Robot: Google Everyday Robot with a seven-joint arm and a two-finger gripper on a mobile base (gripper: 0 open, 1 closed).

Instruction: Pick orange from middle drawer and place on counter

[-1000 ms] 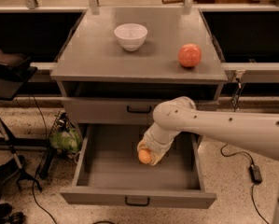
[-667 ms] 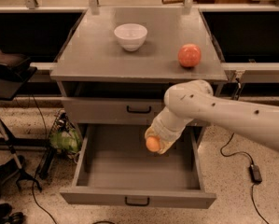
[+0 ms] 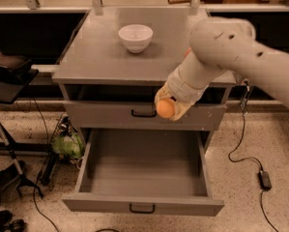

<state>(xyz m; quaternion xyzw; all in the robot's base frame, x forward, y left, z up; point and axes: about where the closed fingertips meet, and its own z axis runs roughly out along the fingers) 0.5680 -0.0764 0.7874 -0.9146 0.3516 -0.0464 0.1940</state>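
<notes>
My gripper (image 3: 169, 108) is shut on the orange (image 3: 166, 108), a small yellow-orange fruit. It holds it in the air in front of the upper drawer front, above the middle drawer (image 3: 143, 166), which is pulled out and has nothing in it. The counter (image 3: 100, 52) lies just above and behind the gripper. My white arm comes in from the upper right and covers the counter's right part. The red-orange ball is almost fully hidden behind the arm.
A white bowl (image 3: 136, 36) stands on the counter's back middle. The upper drawer (image 3: 110, 114) is slightly open. A black cable with a power brick (image 3: 265, 179) lies on the floor at right. A black stand (image 3: 8, 76) and a green bag (image 3: 69, 144) are at left.
The gripper has lifted the orange out of the middle drawer, up to the level of the upper drawer front. The arm has swung higher and now covers the ball.
</notes>
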